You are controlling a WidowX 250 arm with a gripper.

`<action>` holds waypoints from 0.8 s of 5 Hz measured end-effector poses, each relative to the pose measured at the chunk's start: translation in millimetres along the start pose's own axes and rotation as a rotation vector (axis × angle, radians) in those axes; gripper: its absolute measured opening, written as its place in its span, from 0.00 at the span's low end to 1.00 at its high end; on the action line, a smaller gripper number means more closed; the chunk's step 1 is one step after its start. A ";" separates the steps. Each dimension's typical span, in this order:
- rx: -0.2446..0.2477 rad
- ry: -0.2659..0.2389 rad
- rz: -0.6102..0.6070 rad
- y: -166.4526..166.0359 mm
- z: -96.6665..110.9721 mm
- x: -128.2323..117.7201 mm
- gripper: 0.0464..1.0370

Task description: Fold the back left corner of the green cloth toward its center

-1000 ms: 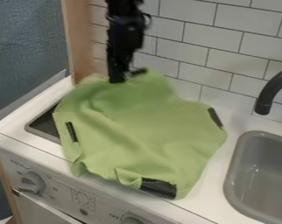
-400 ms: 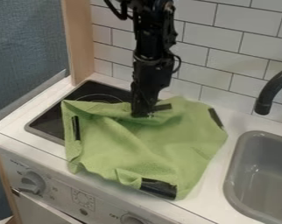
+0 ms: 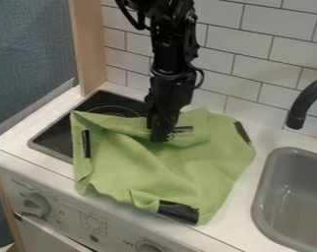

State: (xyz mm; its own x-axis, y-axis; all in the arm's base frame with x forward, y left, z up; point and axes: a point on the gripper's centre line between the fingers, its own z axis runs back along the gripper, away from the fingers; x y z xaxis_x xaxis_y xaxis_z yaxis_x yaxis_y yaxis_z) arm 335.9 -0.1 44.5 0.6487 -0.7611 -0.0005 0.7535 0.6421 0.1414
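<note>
Cloth: one, green and crumpled, right under the gripper (image 3: 162, 137), spread out on all sides of it. Some lies on the stove and lots lies on the counter (image 3: 238, 206).
Curtain: one, blue (image 3: 29, 54), far off to the gripper's left, as the camera sees it.
Knobs: two, one (image 3: 37, 204) low and left of the gripper, one (image 3: 148, 247) well below it.
Stove: one, black and flat (image 3: 92, 103), just left of the gripper, partly under the cloth.
Post: one, wood (image 3: 89, 44), up and left of the gripper.
Black patches: three clear ones on the cloth, one (image 3: 86, 143) left of the gripper, one (image 3: 179, 211) below it, one (image 3: 243, 133) to its right. One more dark bit is beside the gripper, another patch on the cloth.
Gripper: one, black, its tip down at the cloth. I cannot tell if it is pinching the cloth or has let go.
What changed: the gripper came down and to the right, then a bit lower. The cloth's back part slid down too, so more stove shows and the cloth looks more bunched by the gripper.
Sink: one, grey (image 3: 258, 197), right of the gripper and lower.
Tap: one, black (image 3: 295, 119), far right of the gripper.
</note>
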 end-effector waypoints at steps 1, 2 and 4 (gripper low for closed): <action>-0.016 0.013 0.006 -1.6 0.4 -3.2 0.77; -0.029 0.001 0.016 -3.3 13.5 -5.3 0.98; -0.042 -0.052 0.102 14.6 66.6 -13.8 0.96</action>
State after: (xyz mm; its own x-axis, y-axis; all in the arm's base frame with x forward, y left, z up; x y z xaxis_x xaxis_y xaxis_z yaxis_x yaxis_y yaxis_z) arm 330.7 13.6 112.5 0.7162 -0.6950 0.0634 0.6887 0.7186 0.0966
